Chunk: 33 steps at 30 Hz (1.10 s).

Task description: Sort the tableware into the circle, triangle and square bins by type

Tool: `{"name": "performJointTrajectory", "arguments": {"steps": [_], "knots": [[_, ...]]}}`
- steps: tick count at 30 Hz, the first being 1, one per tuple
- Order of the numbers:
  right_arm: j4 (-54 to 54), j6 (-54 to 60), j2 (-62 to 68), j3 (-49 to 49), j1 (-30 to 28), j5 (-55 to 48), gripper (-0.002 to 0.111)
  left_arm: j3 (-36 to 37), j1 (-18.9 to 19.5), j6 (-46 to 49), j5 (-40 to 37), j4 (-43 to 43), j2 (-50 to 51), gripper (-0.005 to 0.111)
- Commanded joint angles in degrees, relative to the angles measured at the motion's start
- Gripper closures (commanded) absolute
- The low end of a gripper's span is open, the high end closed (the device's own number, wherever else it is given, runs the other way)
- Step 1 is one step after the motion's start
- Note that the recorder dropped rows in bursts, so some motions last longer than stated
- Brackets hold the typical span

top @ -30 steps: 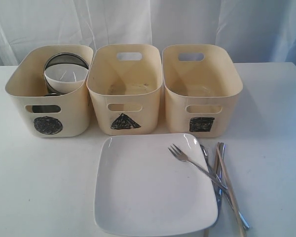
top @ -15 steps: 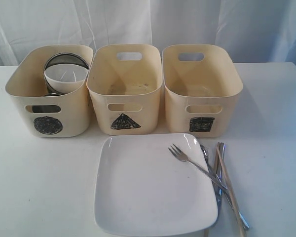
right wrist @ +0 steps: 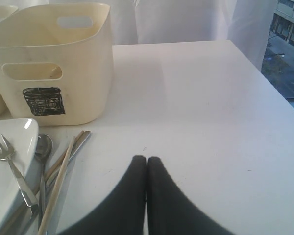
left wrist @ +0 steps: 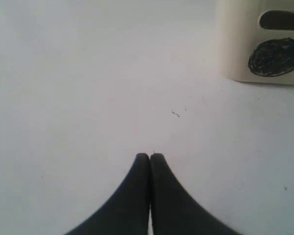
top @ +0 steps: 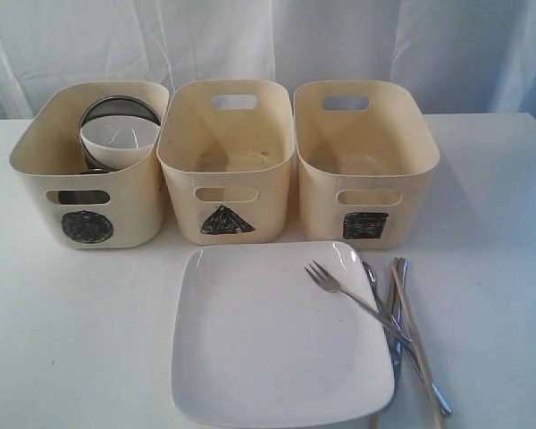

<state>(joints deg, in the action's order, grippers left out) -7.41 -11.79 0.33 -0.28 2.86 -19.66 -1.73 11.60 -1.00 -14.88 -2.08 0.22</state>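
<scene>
Three cream bins stand in a row: the circle bin (top: 87, 165) on the left holds a small white bowl (top: 119, 141) and a steel bowl (top: 121, 109); the triangle bin (top: 225, 161) and the square bin (top: 364, 161) show no tableware inside. In front lies a large square white plate (top: 268, 344) with a steel fork (top: 353, 299) resting across its right edge. Beside it lie more steel cutlery (top: 395, 313) and wooden chopsticks (top: 415, 344). My left gripper (left wrist: 150, 155) is shut and empty over bare table near the circle bin (left wrist: 264, 44). My right gripper (right wrist: 146, 158) is shut and empty, right of the chopsticks (right wrist: 59, 178).
White tabletop (top: 62, 340) all round, with a white curtain behind the bins. Neither arm shows in the exterior view. The table's far right edge (right wrist: 257, 68) runs near a window.
</scene>
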Motion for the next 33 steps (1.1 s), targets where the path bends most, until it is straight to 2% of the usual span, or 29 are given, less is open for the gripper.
{"name": "performJointTrajectory", "arguments": {"steps": [1, 6, 10, 33], "knots": [[0.0, 0.4, -0.3, 0.3, 0.0, 0.5, 0.108, 1.7, -0.3, -0.7, 0.6, -1.6, -0.2, 0.107], [0.0, 0.4, -0.3, 0.3, 0.0, 0.5, 0.108, 1.7, -0.3, 0.6, 1.2, -0.2, -0.2, 0.107], [0.0, 0.4, -0.3, 0.3, 0.0, 0.5, 0.108, 1.7, -0.3, 7.4, 1.2, -0.2, -0.2, 0.107], [0.0, 0.4, -0.3, 0.3, 0.0, 0.5, 0.108, 1.7, -0.3, 7.4, 1.3, -0.2, -0.2, 0.107]]}}
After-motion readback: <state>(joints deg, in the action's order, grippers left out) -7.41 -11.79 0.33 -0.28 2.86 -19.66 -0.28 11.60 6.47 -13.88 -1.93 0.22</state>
